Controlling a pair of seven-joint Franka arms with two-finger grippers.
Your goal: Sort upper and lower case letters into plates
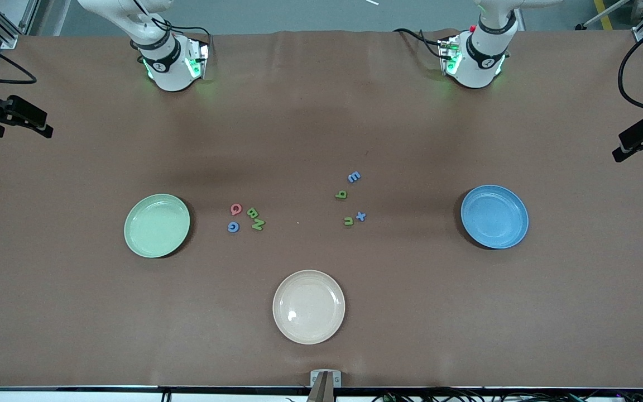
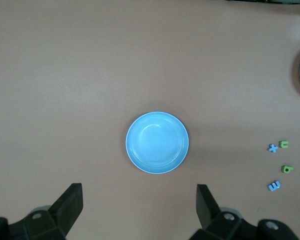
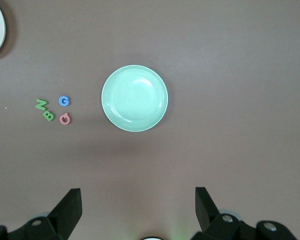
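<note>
A mint green plate (image 1: 157, 225) lies toward the right arm's end of the table and a blue plate (image 1: 494, 216) toward the left arm's end; both hold nothing. Beside the green plate lie a pink Q (image 1: 236, 209), green B (image 1: 252, 213), green N (image 1: 258, 224) and blue G (image 1: 233, 226). Closer to the blue plate lie a blue E-shaped letter (image 1: 354, 177), a green q-shaped letter (image 1: 341, 194), a green u (image 1: 348, 221) and a blue x (image 1: 360, 216). My left gripper (image 2: 139, 192) hangs open high over bare table, as does my right gripper (image 3: 138, 195).
A cream-beige plate (image 1: 308, 306) lies nearest the front camera, midway along the table. The arm bases (image 1: 171, 61) stand along the edge farthest from that camera. My black grippers (image 1: 14, 114) reach in at both ends of the table.
</note>
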